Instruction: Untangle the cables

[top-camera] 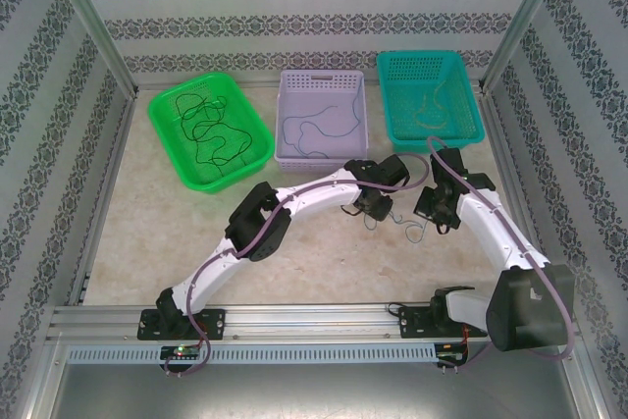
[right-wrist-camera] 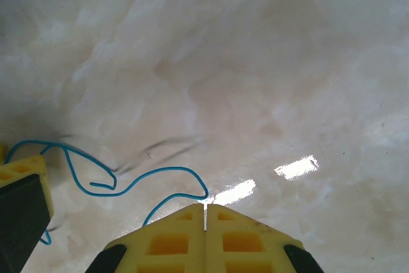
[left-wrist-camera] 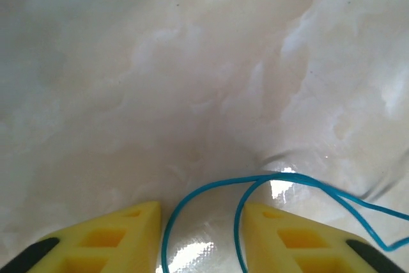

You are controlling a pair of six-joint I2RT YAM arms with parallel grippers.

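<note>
The left hand [left-wrist-camera: 203, 209] is straddling the blue cable [left-wrist-camera: 287, 175], half open; the right hand [right-wrist-camera: 205, 208] is sitting closed. A centred, gentle pinch is looking best.

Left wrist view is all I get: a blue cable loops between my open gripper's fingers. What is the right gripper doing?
Observer: The right gripper is shut, with a bend of the blue cable at its tips. I cannot tell whether it is pinched.
Operator: Where are the other cables?
Observer: From the top, the dark cable lies in the green tray.
Operator: And the tan one?
Observer: The tan cable lies in the teal basket.
</note>
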